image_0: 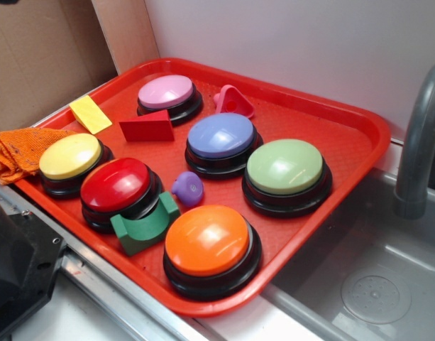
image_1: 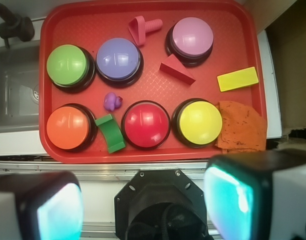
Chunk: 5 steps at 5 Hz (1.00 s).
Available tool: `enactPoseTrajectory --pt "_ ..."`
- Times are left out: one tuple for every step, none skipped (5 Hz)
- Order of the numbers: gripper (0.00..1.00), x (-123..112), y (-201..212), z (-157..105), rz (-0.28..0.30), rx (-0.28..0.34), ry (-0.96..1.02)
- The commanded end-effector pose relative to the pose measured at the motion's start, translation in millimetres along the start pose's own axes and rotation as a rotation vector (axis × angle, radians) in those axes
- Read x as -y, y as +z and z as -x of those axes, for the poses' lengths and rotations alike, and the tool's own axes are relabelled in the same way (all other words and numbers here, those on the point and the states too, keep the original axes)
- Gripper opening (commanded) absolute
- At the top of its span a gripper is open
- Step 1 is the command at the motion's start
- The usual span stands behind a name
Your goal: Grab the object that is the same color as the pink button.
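While the arm hangs high above the tray, the scene reads as follows.

Gripper (image_1: 143, 205): lower edge of the wrist view, its two fingers (image_1: 58, 210) wide apart, released, holding nothing, well above the tray.
Pink block (image_0: 233, 101): rounded triangle with a hole, upper middle of the exterior view, between the pink button and the blue-lavender button, touching neither as far as I can tell.
Pink button (image_0: 166, 92): upper part of the exterior view, just left of the block.
Blue-lavender button (image_0: 221, 136): centre of the exterior view.
Red wedge (image_0: 147, 129): just below the pink button.
Tray (image_0: 331, 114): red, also holding green, orange, red and yellow buttons.
Purple piece (image_0: 188, 187): middle of the exterior view, between the red and orange buttons.
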<state>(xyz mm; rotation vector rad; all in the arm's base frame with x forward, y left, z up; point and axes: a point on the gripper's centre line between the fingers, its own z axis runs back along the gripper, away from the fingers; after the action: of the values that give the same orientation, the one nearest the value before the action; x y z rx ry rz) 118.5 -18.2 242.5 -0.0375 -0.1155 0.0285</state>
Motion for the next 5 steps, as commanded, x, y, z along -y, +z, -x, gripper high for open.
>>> enactPoseTrajectory --pt "1.0 0.0 0.0 0.0 0.0 0.0 0.0" --pt "1.0 -4.7 -9.7 -25.3 -0.023 0.066 0.079" --pt "1.0 -17.1 -20.9 -50.1 -0.03 0.13 0.139" --pt "1.0 -31.8 -36.0 -78.4 -0.031 0.2 0.17" --pt "1.0 -43.2 -58.7 -110.2 -0.029 0.194 0.179"
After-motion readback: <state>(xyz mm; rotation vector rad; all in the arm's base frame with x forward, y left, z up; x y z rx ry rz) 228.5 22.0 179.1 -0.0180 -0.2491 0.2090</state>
